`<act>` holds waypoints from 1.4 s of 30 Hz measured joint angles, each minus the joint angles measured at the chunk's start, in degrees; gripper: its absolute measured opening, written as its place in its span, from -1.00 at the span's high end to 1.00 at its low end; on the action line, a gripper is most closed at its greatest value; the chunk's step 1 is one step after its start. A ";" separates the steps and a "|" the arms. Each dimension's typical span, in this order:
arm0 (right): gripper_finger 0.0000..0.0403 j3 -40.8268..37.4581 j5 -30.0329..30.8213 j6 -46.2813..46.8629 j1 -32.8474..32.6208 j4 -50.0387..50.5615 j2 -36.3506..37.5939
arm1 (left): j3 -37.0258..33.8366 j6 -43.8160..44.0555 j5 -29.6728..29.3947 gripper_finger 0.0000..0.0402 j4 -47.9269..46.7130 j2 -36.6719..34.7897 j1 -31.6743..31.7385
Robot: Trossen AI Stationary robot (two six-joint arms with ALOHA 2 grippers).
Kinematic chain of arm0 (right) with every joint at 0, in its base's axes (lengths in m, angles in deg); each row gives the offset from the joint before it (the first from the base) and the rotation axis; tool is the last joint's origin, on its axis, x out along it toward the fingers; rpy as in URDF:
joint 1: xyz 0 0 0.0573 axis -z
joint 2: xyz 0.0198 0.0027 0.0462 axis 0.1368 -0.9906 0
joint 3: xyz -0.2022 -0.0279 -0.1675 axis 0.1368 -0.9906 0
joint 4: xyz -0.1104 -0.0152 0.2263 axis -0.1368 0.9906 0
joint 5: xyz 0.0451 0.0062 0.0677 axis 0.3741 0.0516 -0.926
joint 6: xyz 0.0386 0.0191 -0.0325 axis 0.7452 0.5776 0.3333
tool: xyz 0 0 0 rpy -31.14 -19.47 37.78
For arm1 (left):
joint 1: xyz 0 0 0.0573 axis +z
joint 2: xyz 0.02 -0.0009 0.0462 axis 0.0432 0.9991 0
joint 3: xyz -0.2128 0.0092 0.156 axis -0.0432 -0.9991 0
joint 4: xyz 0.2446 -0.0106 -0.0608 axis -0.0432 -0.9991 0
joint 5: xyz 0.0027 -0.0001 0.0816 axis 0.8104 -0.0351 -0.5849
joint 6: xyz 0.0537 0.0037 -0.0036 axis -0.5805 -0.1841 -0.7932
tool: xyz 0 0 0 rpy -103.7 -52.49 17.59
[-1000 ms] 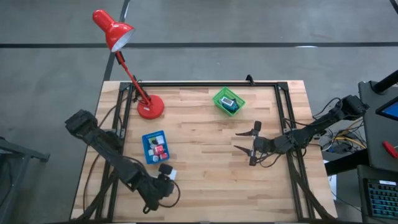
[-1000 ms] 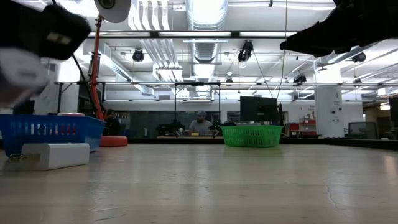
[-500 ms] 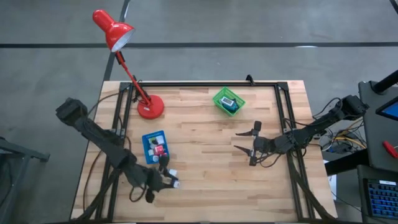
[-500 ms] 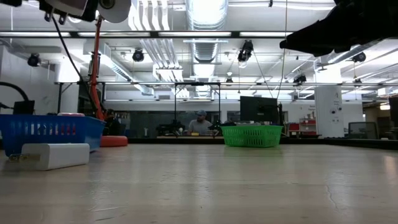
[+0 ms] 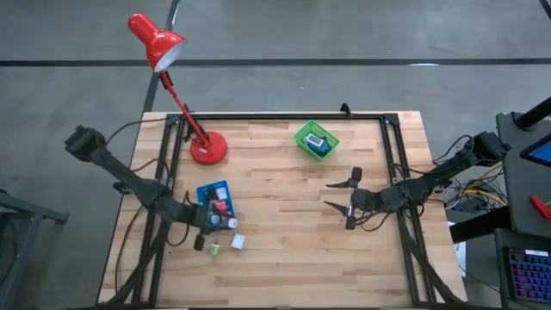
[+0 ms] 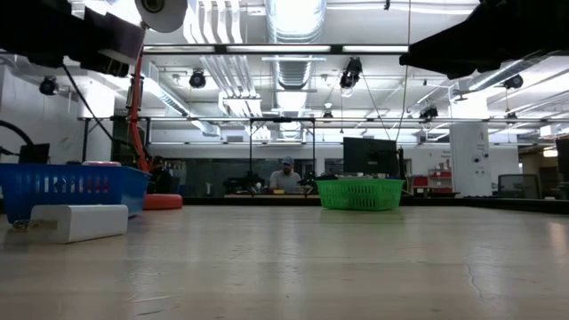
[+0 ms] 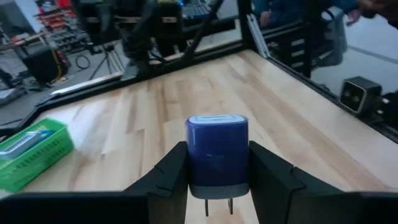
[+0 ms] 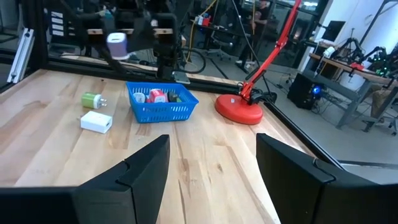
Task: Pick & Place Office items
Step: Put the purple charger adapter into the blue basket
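My left gripper (image 5: 222,223) hovers just near of the blue tray (image 5: 205,191), shut on a purple plug-in charger block (image 7: 217,152); the right wrist view shows that block (image 8: 117,42) in the air beyond the tray. A green block (image 5: 213,249) and a white block (image 5: 238,242) lie flat on the table near the front. The tray holds red and white pieces (image 5: 220,207). A teal flat piece (image 5: 316,141) lies in the green basket (image 5: 303,138). My right gripper (image 5: 337,195) waits open at mid-right, nothing between its fingers. My left gripper pinches the purple block by its two side faces (image 7: 194,163) between its two fingers (image 7: 166,175). The fingers come nearly level from the table's left. The block sits upright between them, its two metal prongs (image 7: 217,206) at its lower end, lifted clear of the table.
A red desk lamp stands with its base (image 5: 208,148) at the far left, and its head reaches beyond the table edge. A black frame rail (image 5: 284,116) runs along the far edge and both sides. Bare wood lies between the tray and my right gripper.
My left gripper has gone from the front-left part of the table toward the far edge and the blue tray. It has tipped up from slanting downward to nearly level and stays shut. The green and white blocks, covered by it before, now show on the table.
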 joint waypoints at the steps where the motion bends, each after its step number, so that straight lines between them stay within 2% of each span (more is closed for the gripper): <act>1: -0.14 0.00 0.00 0.02 0.02 -0.02 0.00 | -0.72 -0.03 0.02 0.38 0.08 -1.18 0.43; 8: -0.14 0.00 0.00 0.02 0.00 -0.20 0.00 | -3.39 -0.14 -0.07 0.38 -3.64 -8.13 1.57; 12: -0.14 0.00 0.00 0.02 0.01 -0.22 0.00 | -3.20 1.87 -0.22 0.38 -9.30 -11.82 1.66; 21: -0.14 0.00 0.00 0.37 0.00 -0.22 -0.01 | -0.77 12.18 -9.06 0.38 -25.70 -17.12 1.66; 30: -0.14 0.00 0.02 0.46 0.00 -0.22 -0.02 | 4.00 25.48 -14.30 0.38 -42.77 -17.52 1.70; 42: -0.14 0.00 0.02 0.46 0.02 -0.20 -0.02 | 10.18 39.25 -14.05 0.38 -59.72 -13.77 1.96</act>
